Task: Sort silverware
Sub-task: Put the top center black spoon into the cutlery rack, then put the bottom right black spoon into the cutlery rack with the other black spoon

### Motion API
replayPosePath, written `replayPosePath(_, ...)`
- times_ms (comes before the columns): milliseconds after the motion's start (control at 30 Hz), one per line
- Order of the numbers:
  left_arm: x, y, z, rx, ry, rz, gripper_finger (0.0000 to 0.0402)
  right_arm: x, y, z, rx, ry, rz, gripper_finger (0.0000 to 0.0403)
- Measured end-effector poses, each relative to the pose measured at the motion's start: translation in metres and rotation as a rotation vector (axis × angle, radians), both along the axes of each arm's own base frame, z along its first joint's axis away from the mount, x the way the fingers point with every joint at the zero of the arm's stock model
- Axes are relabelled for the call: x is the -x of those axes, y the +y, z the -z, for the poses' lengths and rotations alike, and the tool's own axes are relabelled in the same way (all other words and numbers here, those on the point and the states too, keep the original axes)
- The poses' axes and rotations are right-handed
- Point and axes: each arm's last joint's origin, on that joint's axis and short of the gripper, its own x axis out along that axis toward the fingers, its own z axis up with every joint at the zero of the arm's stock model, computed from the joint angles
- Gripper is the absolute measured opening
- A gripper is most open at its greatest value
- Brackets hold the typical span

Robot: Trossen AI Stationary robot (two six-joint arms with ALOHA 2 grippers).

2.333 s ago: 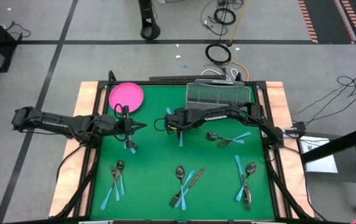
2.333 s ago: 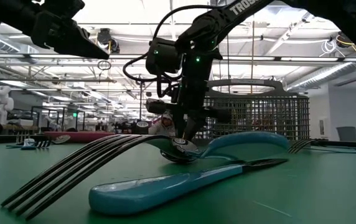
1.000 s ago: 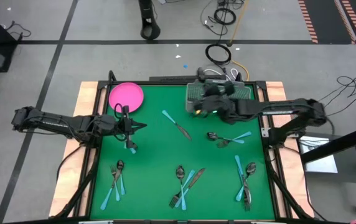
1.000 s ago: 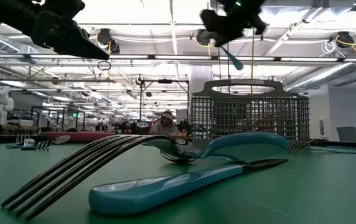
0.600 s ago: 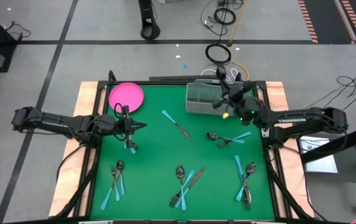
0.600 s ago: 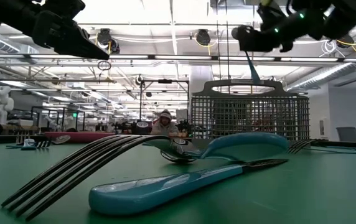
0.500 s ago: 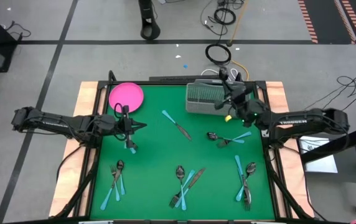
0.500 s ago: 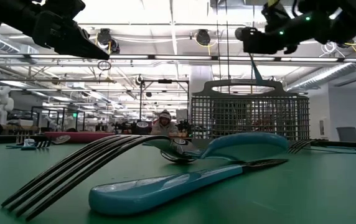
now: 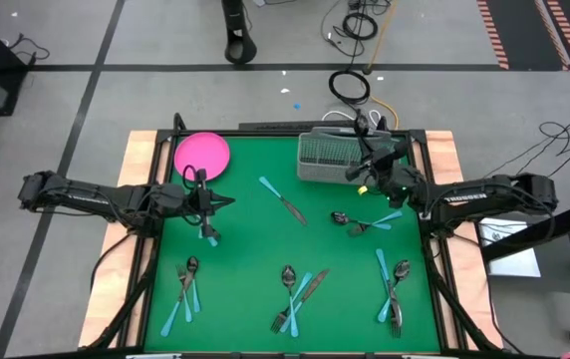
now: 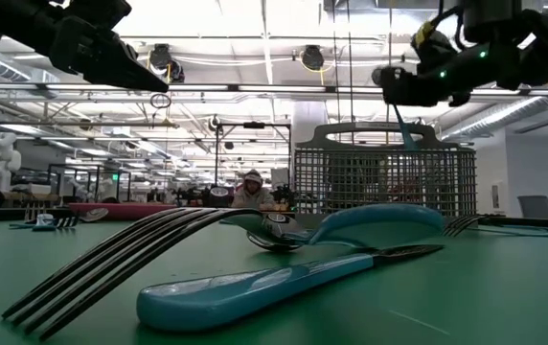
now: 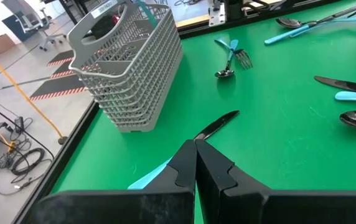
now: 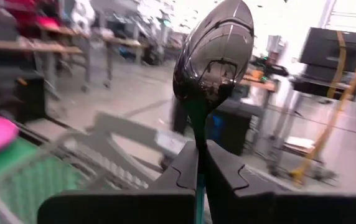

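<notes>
1. Silverware with light blue plastic handles and dark grey metal heads lies in loose clusters across the green table; going by how much is left on the cloth, I judge the sorting to be at an early stage.
2. Far left: a round pink plate sits at the far-left corner, nothing visibly on it.
3. Left: the left gripper hangs just inside the table's left edge, fingers pressed together on nothing; a small blue-handled piece lies just near of it.
4. Near left: a fork-and-spoon cluster waits untouched.
5. Centre: a lone blue-handled knife lies toward the far side; a crossed pile of fork, spoon and knife sits at the near edge.
6. Right of centre: a gray wire mesh basket stands at the far edge; whether it holds pieces already I cannot tell.
7. Right: the right gripper hovers over the basket's right end, fingers pinching a dark-bowled spoon by its blue handle, bowl up; the handle hangs just above the basket's rim in the low view, so dropping it in looks like the step in hand.
8. Further right: a spoon-and-fork pair lies near of the basket; another cluster sits near right; all of these remain to be sorted.
</notes>
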Motion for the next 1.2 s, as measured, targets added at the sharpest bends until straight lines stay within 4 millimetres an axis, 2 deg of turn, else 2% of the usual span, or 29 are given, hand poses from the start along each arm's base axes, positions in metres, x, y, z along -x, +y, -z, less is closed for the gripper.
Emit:
replayPosePath(433, 0.0, 0.0, 0.0, 0.001, 0.0, 0.0, 0.0, -0.005, -0.001, 0.013, -0.027, 0.07, 0.005, 0.0009)
replayPosePath(967, -0.007, -0.001, 0.007, 0.045, 0.031, -0.019, 0.0, -0.005, -0.001, 0.014, -0.025, 0.088, 0.005, 0.0101)
replayPosePath(1200, -0.009, -0.001, 0.003, 0.049, -0.017, -0.018, 0.0, -0.002, 0.0, 0.023, -0.082, 0.153, 0.007, 0.0143)
